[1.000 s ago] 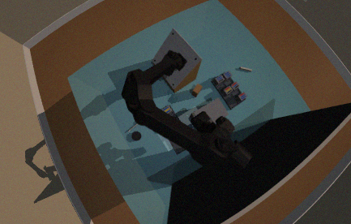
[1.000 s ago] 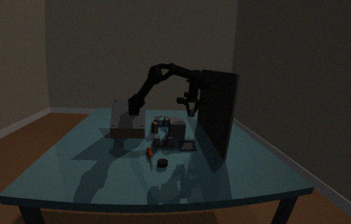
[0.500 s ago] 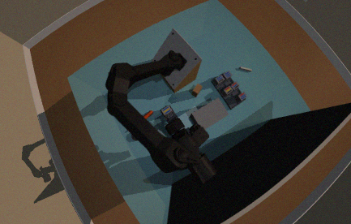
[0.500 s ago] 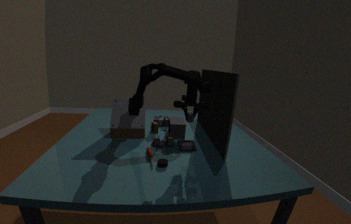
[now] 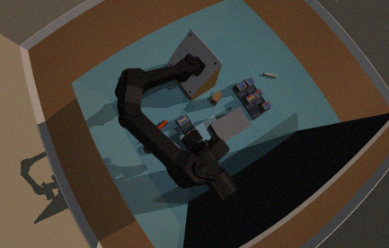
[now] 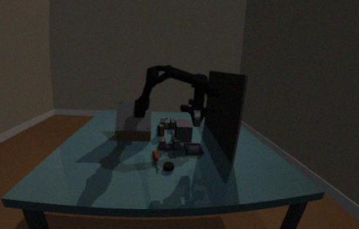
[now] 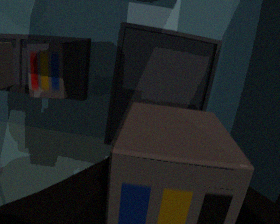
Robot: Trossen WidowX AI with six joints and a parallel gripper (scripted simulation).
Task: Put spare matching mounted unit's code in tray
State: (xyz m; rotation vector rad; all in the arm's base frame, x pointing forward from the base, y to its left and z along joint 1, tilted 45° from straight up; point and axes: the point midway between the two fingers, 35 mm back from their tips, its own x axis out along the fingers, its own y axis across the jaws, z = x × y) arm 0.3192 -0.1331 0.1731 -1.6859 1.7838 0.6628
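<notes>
My gripper (image 6: 197, 116) is shut on a spare, a pale block (image 6: 197, 121) (image 7: 176, 137) with blue, yellow and black stripes on the face seen in the wrist view. The spare is held in the air, high above the table. The dark square tray (image 6: 193, 148) (image 7: 129, 55) lies below it, partly hidden behind it in the wrist view; the visible part holds nothing. In the top view the arm hides the fingers and the held spare. I cannot tell which object is the mounted unit; no printed code is readable.
A small rack (image 7: 76, 70) holds striped spares; one shows red, yellow and blue. A larger rack (image 5: 257, 110) holds several more. A grey box (image 5: 232, 124) (image 6: 184, 130), a brown block (image 5: 216, 97), an orange screwdriver (image 6: 155, 156), a dark puck (image 6: 168, 166) and a tall dark panel (image 6: 228, 112) stand or lie around.
</notes>
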